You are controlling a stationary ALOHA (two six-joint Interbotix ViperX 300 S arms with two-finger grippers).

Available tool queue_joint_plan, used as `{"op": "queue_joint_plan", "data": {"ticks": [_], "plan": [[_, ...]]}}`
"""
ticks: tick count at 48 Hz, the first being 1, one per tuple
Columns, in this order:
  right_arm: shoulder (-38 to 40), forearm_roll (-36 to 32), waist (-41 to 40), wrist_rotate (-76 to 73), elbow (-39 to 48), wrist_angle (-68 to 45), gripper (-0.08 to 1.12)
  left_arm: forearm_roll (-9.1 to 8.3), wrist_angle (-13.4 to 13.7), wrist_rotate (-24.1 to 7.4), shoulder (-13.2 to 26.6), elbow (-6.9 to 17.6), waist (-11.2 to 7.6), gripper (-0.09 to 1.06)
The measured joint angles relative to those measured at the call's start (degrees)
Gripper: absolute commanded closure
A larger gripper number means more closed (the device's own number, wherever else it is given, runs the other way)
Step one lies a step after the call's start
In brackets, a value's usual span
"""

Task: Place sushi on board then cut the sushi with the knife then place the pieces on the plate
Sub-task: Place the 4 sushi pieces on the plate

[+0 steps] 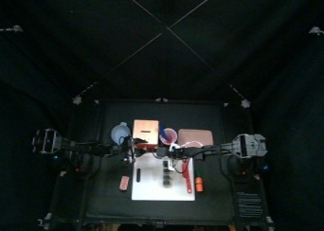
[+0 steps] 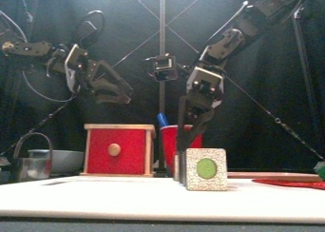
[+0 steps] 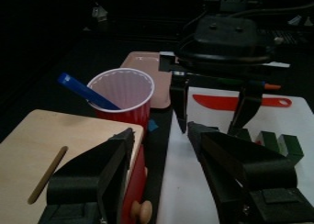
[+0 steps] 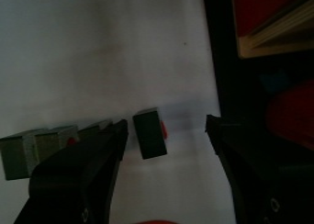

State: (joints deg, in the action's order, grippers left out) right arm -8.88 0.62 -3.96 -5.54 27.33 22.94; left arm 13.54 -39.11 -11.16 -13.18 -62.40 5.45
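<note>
Right end effector (image 4: 168, 127) is released: jaws wide, straddling 1 loose sushi piece (image 4: 150, 136), clear gap on both sides, no contact. Left end effector (image 3: 170, 140) is also released and empty, parked up above the wooden box (image 3: 61, 159), near the red cup (image 3: 123, 90) with the blue knife (image 3: 84, 88) in it.

Step, as I read it: at least 1 cut is done and we're at the pick for the transfer. The piece stands on the white board (image 1: 165, 192), apart from the rest of the roll (image 4: 37, 152), which lies on the same board just off to 1 side. The red knife (image 3: 240, 101) lies flat on the board with nobody holding it. The plate (image 1: 194, 137) sits behind the board, right of the cup, and I can't see any pieces on it.

Next move needs:
- close squarely on the piece without tipping it, since it's thin and standing on edge
- lift straight up, clear the cup and the other arm, then carry back to the plate
- don't nudge the remaining blocks on the way out

Orientation: the front view shows the near end of the remaining roll, with its cut face and green centre turned toward the table's front edge, and the loose piece mostly hidden behind it. So I'd put the piece's short axis front-to-back and its long dimension vertical. In the right wrist view the jaws flank its thin dimension, so they'd close on the 2 flat faces. The row of the remaining roll runs front-to-back.
</note>
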Motion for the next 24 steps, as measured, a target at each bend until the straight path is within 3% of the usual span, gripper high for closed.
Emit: {"op": "queue_joint_plan", "data": {"ticks": [8,14,19,24], "plan": [[-0.88,1.41,0.09,-0.62,0.0,0.09,0.16,0.53,-0.7,0.0,0.09,-0.53,-0.18,0.11],[-1.76,2.99,0.09,-0.7,-0.18,0.26,0.42,0.53,-0.79,0.09,0.09,-0.97,-0.18,0.11],[-1.93,4.66,0.18,-0.79,-0.44,0.26,0.56,0.7,-0.79,0.09,0.09,-1.05,-0.35,0.11],[-1.14,6.42,-0.09,-1.05,0.09,1.23,0.57,1.67,-0.7,0.09,0.09,-1.32,-0.35,0.11]]}}
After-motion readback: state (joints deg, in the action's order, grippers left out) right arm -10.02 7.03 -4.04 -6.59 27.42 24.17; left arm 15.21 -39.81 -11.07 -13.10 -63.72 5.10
